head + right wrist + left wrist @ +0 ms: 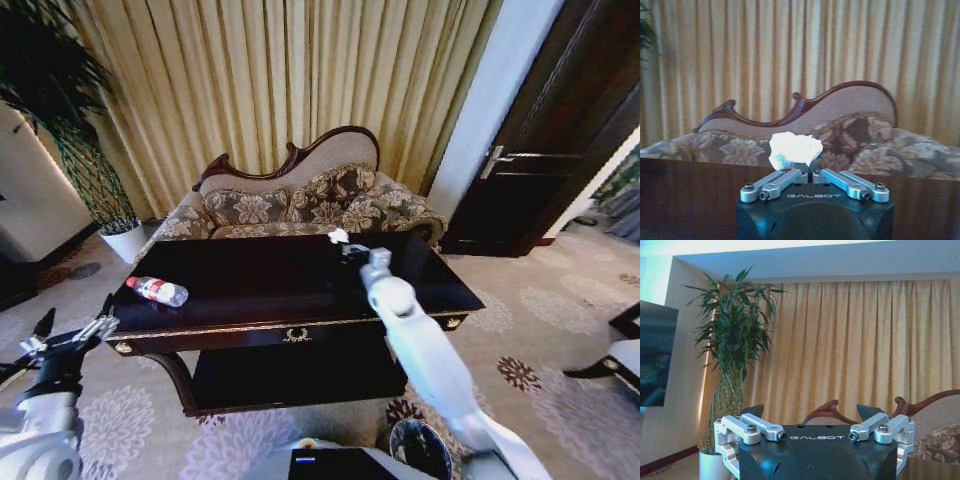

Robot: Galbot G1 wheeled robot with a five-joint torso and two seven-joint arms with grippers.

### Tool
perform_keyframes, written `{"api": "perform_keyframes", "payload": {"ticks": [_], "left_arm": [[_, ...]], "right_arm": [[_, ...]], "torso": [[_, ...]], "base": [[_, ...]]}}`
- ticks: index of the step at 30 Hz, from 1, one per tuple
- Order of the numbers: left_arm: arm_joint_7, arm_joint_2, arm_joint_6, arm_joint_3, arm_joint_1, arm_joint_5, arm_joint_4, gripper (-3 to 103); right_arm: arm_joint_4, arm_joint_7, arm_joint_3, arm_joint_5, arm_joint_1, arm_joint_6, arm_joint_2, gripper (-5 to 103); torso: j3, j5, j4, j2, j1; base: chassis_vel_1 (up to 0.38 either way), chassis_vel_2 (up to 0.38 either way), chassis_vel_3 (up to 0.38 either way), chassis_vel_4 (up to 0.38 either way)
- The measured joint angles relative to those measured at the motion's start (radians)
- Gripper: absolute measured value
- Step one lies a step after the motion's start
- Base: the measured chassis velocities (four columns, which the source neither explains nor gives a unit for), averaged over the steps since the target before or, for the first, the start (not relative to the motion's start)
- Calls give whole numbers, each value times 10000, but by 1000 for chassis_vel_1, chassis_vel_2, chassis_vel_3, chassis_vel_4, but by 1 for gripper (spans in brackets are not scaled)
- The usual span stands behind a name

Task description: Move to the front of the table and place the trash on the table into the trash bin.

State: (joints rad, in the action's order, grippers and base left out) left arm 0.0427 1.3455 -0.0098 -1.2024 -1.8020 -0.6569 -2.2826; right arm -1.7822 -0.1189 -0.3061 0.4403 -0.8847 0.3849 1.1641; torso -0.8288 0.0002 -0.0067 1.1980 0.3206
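The right gripper [345, 245] is stretched out over the table [250, 290], toward the far edge at about 12 o'clock from the robot. Its jaws are drawn together on a white crumpled scrap [795, 149], which is pinched at its lower edge and held up just above the dark tabletop [690, 195]. In the head view the same scrap [338, 236] is seen at the tip of the arm, in front of the patterned sofa [290, 205].

A clear plastic bottle with a red label [157, 290] is laid on its side near the table's left end, at roughly 10 o'clock, well apart from the right gripper.

The left gripper [75, 330] is held low at about 9 o'clock, off the table's left corner, with nothing between its fingers. In the left wrist view this gripper [812, 412] is seen spread wide, pointed toward a potted plant [732, 340] and the gold curtain [850, 345].

The trash bin [420, 447], dark with a black liner, is set on the carpet close to the robot's base, at about 2 o'clock, below the right arm.
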Motion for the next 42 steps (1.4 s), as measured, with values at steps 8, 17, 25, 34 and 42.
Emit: {"api": "perform_keyframes", "payload": {"ticks": [8, 17, 25, 34, 42], "left_arm": [[44, -95, -25, 213, 90, -5, 314, 100], [67, -258, -63, 236, 135, -2, 405, 100], [71, -193, -55, 252, 53, 10, 275, 100], [76, -175, -46, 256, 44, 28, 167, 100], [79, -165, -29, 331, 74, 60, 158, 100]], "right_arm": [[-313, 1, -717, 260, -599, -439, -254, 0], [-728, 1, -1068, 338, -1215, -658, -411, 0], [-812, 1, -1076, 262, -1589, -808, -302, 0], [-847, 1, -1059, 128, -1734, -864, -188, 0], [-828, 1, -1072, 83, -1858, -912, -176, 0]], "torso": [[0, -1, 4, -1, 0], [-1, -2, 1, -1, 1], [0, -2, 3, 0, 1], [1, -2, 2, 2, -3], [0, -2, 2, 1, 0]], "base": [[0, 0, 0, 0], [13, -13, -14, 12], [98, -104, -108, 98], [136, -135, -126, 132], [97, -101, -93, 95]]}}
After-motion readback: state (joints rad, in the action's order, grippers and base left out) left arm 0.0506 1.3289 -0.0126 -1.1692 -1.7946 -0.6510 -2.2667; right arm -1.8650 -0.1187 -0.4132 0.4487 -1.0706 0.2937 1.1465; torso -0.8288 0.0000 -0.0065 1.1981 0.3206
